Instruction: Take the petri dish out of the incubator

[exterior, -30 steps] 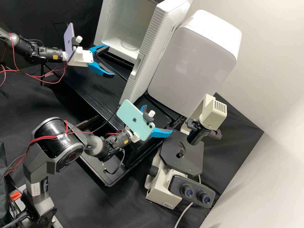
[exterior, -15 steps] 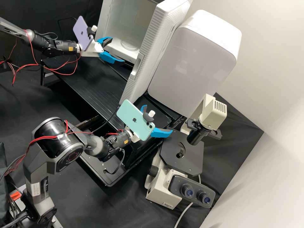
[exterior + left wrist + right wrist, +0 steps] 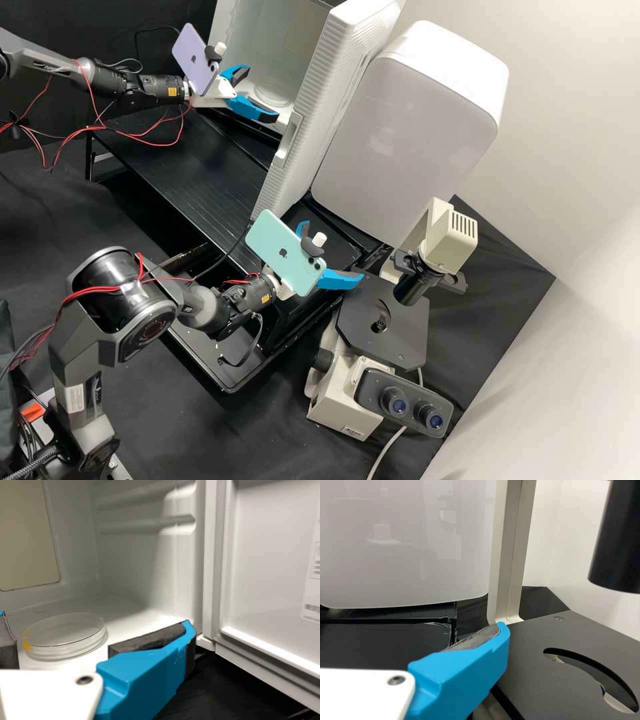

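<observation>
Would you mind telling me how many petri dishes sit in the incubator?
1: a petri dish on the incubator floor, just ahead of the left claw; more may be hidden.

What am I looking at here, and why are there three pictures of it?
These are two robot arms at a black bench. The large picture comes from a fixed camera looking down on them. The other two come from small cameras riding on each arm's wrist, so the blue finger at their lower edge belongs to that arm's own claw. The left claw is open at the mouth of the incubator, a white box like a small fridge with its door swung open. Its wrist camera sees a clear round dish lying on the floor inside. Nothing is held yet. The right claw, also open and empty, sits over the black platform of a microscope.
</observation>
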